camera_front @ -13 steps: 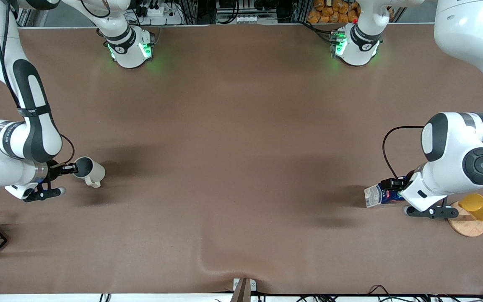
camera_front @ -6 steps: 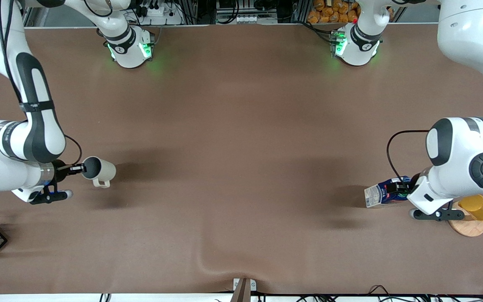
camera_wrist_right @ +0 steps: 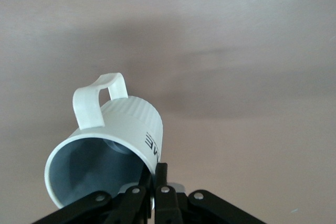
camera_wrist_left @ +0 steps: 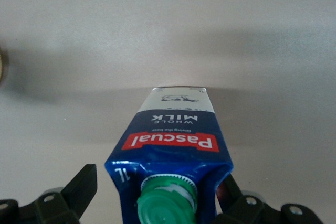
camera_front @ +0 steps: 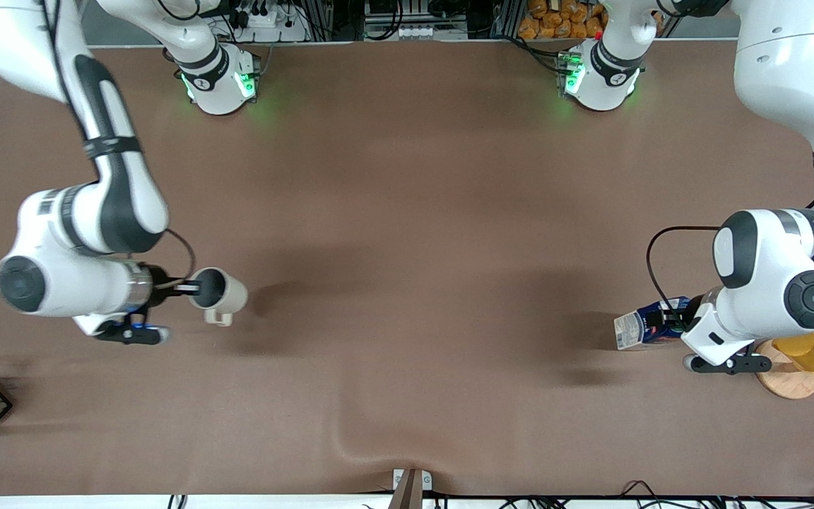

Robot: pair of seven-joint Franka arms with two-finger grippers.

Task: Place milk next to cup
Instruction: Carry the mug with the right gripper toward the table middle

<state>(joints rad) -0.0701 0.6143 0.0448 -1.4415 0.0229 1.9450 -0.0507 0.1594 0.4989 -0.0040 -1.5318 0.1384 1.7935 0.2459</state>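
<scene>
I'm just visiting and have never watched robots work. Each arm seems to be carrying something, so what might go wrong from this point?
The right gripper pinches only the rim of the cream mug, which hangs roughly upright above the table; it might slip or rotate.

The left gripper holds the milk carton at its crumpled cap end, so it could sag or drop.

The yellow cup on the wooden stand sits close under the left arm and might get knocked.

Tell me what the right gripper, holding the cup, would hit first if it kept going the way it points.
Hard to say: the right gripper has only bare table ahead of it, though its height and how steeply it points are unclear.
</scene>
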